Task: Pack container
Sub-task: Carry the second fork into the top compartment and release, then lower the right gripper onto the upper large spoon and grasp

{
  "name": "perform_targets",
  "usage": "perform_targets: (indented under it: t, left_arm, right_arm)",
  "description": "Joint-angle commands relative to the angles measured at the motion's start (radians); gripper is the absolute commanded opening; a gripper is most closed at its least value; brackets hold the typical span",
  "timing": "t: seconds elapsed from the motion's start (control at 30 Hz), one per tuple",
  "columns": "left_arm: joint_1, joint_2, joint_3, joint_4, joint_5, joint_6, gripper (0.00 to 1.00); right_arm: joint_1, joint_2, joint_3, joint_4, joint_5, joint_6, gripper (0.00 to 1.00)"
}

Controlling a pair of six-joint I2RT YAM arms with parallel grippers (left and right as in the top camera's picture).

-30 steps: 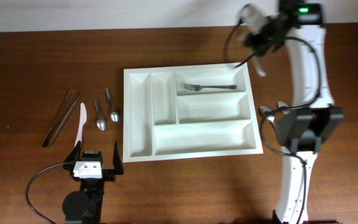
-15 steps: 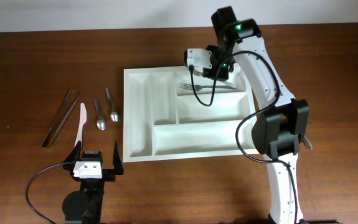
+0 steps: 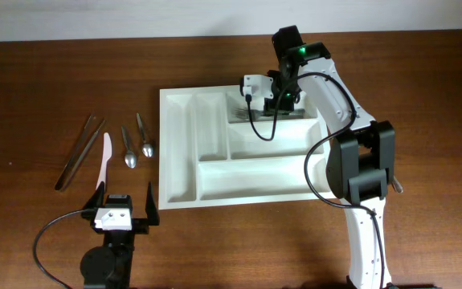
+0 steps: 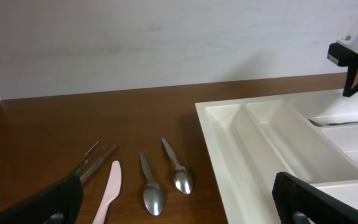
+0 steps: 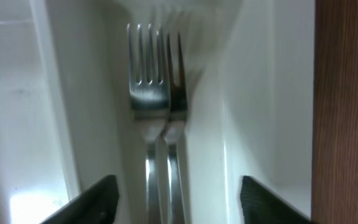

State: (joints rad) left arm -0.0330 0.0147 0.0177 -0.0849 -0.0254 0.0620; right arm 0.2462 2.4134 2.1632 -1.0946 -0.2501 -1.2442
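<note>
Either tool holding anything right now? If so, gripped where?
Nothing held. Right tool stands open astride two forks lying in the container, its fingers clear of the handles. Left tool is open and empty.

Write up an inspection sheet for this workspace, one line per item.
Surface: dark wooden table, no spills seen.
Job's things: white container; two forks side by side in its far crosswise compartment; two spoons, a pale knife and metal tongs loose on the table left of it.
Clutter: nothing seen.
Pincers: left pincer open, empty, near the table's front edge; right pincer open, straddling the forks without touching.
Cables: black cable loops over the container; another lies by the left arm.
Surroundings: pale wall behind.
</note>
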Motion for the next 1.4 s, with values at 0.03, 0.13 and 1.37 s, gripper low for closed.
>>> perform_targets:
  t: [0.03, 0.13, 1.37]
  left_arm:
    - [0.005, -0.008, -0.008, 0.003, 0.011, -0.005, 0.99]
    - [0.005, -0.008, -0.008, 0.003, 0.011, -0.005, 0.99]
    - [0.005, -0.008, -0.009, 0.003, 0.011, -0.005, 0.99]
  right_arm:
    - [-0.034, -0.078, 0.042, -0.02, 0.063, 0.227, 0.72]
    - [-0.092, -0.134, 0.08, -0.148, 0.105, 0.452, 0.73]
    - [-0.543, -0.174, -0.405, -0.111, 0.262, 0.763, 0.65]
